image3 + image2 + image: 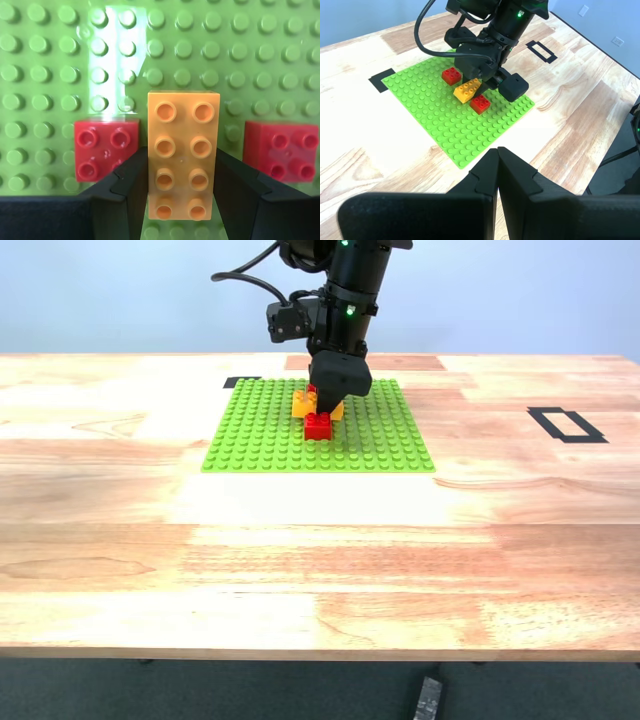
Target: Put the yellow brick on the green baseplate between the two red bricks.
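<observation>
We judged the placing step to be in hand. Going left to right across the exterior view, the green baseplate (262,445) lay on the desk toward its far edge, and near the plate's middle our second gripper (322,407) stood over the bricks. In the second wrist view its fingers (129,185) were pinching the yellow brick (183,154) by its long sides, with the two red bricks (106,148) flanking it, one close by and one a little apart. The first wrist view showed the yellow brick tilted, one end raised off the studs, so it did not look seated. Our first gripper (497,165) hung well back from the plate, its jaws pressed together and holding nothing.

The next move called for levelling the brick over the studs and pressing straight down before letting go.

We could read no brand, label or writing anywhere.
</observation>
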Robot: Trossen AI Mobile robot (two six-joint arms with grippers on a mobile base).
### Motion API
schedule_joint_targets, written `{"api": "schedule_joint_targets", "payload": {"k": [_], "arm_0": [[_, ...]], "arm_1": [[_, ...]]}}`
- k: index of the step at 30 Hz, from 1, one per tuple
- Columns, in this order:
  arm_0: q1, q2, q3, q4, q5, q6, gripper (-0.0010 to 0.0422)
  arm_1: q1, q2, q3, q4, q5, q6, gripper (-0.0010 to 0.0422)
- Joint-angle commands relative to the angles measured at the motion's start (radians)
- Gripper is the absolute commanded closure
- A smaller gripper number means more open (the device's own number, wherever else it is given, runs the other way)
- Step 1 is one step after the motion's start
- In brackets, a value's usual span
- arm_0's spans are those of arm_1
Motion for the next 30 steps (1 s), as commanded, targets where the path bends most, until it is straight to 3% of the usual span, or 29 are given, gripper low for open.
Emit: {"api": "schedule_joint_targets", "payload": {"k": [1,7,19,30], "arm_0": [[0.0,-0.002,0.0,0.0,0.001,0.0,0.0413],[0.0,-0.002,0.0,-0.001,0.001,0.0,0.0412],[0.0,-0.003,0.0,-0.005,0.004,0.001,0.0413],[0.0,-0.003,0.0,-0.008,0.004,0.004,0.0412]], "arm_1": [[0.001,0.001,-0.018,-0.002,0.027,-0.003,0.0393],[0.001,-0.008,-0.018,0.025,0.019,0.014,0.0367],[0.002,-0.011,-0.018,0.044,0.019,0.038,0.0226],[0.007,-0.045,-0.018,0.039,0.018,0.045,0.0221]]}}
